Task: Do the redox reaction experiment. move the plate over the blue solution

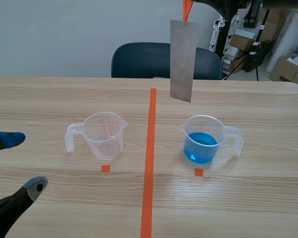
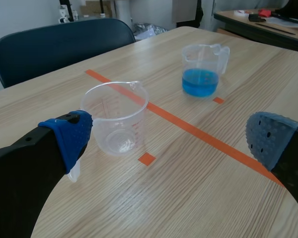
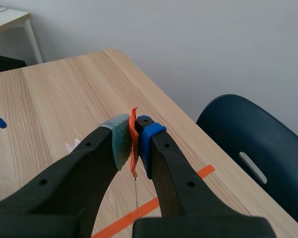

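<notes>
Nothing legible showed anywhere I looked. The empty measuring cup, at nine o'clock from the orange-red centre line, carried red graduation lines and small figures on its clear wall. They were too small and faint to read, even from the closer left wrist view. On the cup of blue solution, at three o'clock from that line, I could make out no print. The cardboard boxes, off at two o'clock beyond the table, bore no readable lettering.

Lab-like workroom: tape-marked wooden table, cardboard boxes, black stand behind.
</notes>
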`<move>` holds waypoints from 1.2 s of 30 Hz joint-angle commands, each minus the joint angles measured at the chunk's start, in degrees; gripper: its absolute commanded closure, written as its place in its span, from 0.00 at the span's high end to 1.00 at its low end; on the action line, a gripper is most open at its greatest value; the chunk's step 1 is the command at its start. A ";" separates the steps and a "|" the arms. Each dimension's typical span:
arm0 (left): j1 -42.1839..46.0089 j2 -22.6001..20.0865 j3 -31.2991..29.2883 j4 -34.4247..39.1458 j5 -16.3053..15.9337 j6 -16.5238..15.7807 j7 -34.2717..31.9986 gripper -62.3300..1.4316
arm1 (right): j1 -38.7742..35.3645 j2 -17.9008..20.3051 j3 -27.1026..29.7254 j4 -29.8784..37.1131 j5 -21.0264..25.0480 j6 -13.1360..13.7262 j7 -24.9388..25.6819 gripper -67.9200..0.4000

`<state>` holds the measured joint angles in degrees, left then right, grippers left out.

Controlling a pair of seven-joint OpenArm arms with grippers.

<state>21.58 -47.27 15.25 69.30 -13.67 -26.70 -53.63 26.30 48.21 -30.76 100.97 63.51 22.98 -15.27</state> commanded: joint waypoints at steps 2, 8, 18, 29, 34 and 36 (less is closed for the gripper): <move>-0.31 -4.02 -0.48 2.69 -2.67 -0.09 1.14 0.98 | 1.38 2.14 1.25 0.83 0.44 0.24 1.36 0.05; -0.35 -11.43 -0.48 8.96 -3.72 -0.07 1.22 0.58 | 1.33 8.96 1.25 0.83 5.16 2.21 3.69 0.05; -0.59 -15.78 -0.46 18.45 -3.69 -0.07 5.11 0.06 | -0.15 18.82 1.22 0.46 6.19 2.38 10.54 0.05; -2.45 -14.25 -0.46 30.10 -5.90 0.02 21.00 0.06 | -5.44 21.11 1.18 -2.56 5.01 2.40 16.33 0.05; -7.58 -9.77 -0.44 30.45 -5.86 -0.07 28.20 0.06 | -6.64 20.81 1.18 -3.34 4.63 2.40 17.25 0.05; -9.64 -7.74 -0.09 30.40 -5.86 -0.04 29.92 0.06 | -6.67 20.55 1.18 -3.34 4.63 2.43 17.20 0.05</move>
<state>13.10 -56.03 15.25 99.85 -19.00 -26.83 -23.38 18.98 68.88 -30.74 97.38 67.40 25.36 0.84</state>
